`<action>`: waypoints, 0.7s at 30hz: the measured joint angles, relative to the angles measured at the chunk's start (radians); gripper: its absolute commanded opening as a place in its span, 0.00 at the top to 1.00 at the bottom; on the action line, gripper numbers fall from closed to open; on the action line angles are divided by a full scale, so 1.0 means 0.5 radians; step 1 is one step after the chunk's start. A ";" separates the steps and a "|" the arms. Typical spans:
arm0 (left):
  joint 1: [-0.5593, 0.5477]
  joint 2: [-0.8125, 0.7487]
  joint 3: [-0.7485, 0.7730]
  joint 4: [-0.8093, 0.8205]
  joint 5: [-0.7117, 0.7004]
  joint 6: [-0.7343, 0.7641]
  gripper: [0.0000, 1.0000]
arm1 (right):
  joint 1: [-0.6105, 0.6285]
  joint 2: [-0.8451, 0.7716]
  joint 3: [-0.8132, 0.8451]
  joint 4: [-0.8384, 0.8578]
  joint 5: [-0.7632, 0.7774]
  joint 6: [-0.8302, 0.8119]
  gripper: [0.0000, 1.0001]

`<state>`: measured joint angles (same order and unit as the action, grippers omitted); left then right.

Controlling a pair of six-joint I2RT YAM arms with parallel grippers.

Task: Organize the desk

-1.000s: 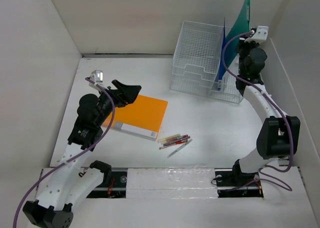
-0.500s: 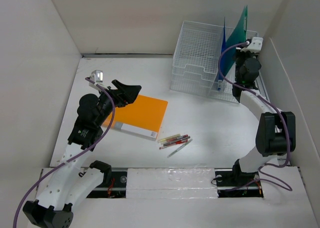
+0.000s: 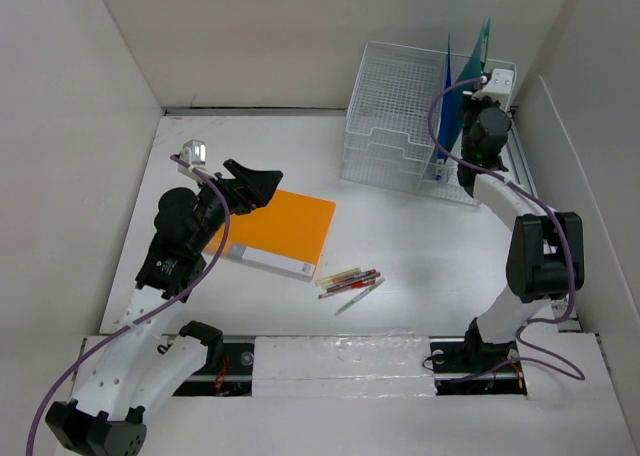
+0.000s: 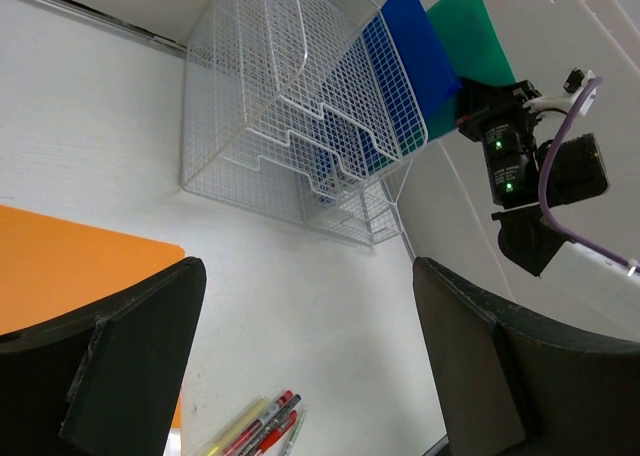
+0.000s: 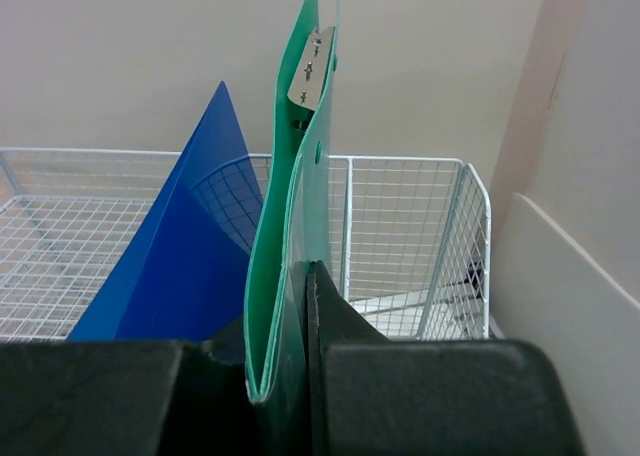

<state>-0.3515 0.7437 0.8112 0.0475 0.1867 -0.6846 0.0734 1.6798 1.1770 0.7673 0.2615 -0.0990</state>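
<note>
On the white desk lie an orange folder and a few pens. A white wire-mesh organizer stands at the back right with a blue folder upright in it. My right gripper is shut on a green folder, held upright at the organizer's right end beside the blue one. In the right wrist view the green folder is pinched between my right gripper's jaws. My left gripper hovers open over the orange folder's far corner, empty; its view shows the pens below.
White panel walls enclose the desk on three sides. The right wall runs close behind the right arm. The organizer's left compartments hold nothing visible. The pens lie just right of the orange folder, near the front edge.
My right gripper has lowered and shifted left with the green folder, bringing it down into the organizer's right end beside the blue folder. The left arm has not moved.
</note>
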 measured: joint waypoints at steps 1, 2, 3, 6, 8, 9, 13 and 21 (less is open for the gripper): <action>0.000 0.000 0.000 0.001 0.000 0.000 0.19 | 0.001 0.000 -0.006 0.003 0.004 0.011 0.88; 0.000 0.000 0.000 0.000 0.000 0.000 0.19 | 0.002 -0.001 -0.021 0.010 0.009 0.026 0.82; 0.000 0.000 0.000 0.001 0.000 0.000 0.19 | 0.002 -0.004 -0.050 0.021 0.022 0.044 0.74; 0.000 0.000 0.000 0.000 0.000 0.000 0.19 | 0.019 -0.008 -0.153 -0.003 0.055 0.167 0.50; 0.000 0.000 0.000 -0.001 0.000 0.000 0.19 | 0.051 -0.008 -0.197 -0.072 0.103 0.208 0.34; 0.000 0.000 0.000 -0.002 -0.001 0.000 0.19 | 0.055 -0.011 -0.202 -0.102 0.133 0.228 0.30; 0.000 -0.002 0.001 -0.027 -0.012 0.002 0.22 | 0.091 -0.090 -0.202 -0.290 0.231 0.299 0.04; 0.000 -0.047 0.211 -0.259 -0.142 0.056 0.26 | 0.481 -0.607 -0.134 -0.756 0.376 0.303 0.12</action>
<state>-0.3515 0.7204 0.9169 -0.0818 0.1158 -0.6563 0.3141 1.3766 1.1099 0.3893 0.4496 0.0525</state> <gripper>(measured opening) 0.755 0.942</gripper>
